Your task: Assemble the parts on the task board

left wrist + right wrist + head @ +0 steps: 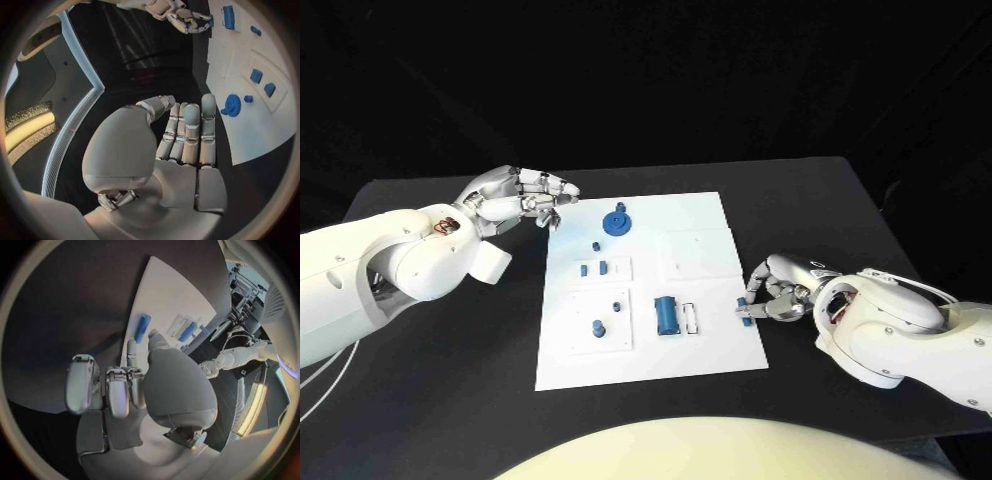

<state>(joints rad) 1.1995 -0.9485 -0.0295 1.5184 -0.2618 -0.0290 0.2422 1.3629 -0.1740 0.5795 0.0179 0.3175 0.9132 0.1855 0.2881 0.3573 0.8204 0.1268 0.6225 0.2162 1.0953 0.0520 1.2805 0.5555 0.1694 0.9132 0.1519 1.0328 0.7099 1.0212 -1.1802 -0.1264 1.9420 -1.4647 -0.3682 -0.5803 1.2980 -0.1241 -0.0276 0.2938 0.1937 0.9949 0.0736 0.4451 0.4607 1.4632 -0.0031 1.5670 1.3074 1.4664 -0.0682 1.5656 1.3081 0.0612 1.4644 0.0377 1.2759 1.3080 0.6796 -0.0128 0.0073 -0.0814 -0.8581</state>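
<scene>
Two robot hands flank the white task board [711,225] lying at the middle of the black surface [430,350]. Left robot hand [519,200] hovers over the surface just off the board's far left corner, fingers curled together and holding nothing; in the left wrist view its fingers [190,132] lie side by side. Right robot hand [776,290] sits at the board's right edge, its fingertips reaching for a small blue peg [746,312] there; in the right wrist view an elongated blue part [142,328] shows just past its fingertips. On the board, a blue gear [617,219] lies near the far left corner, a blue cylinder [666,315] lies toward the near edge, and several small blue pieces [600,268] occupy the left-hand recesses.
</scene>
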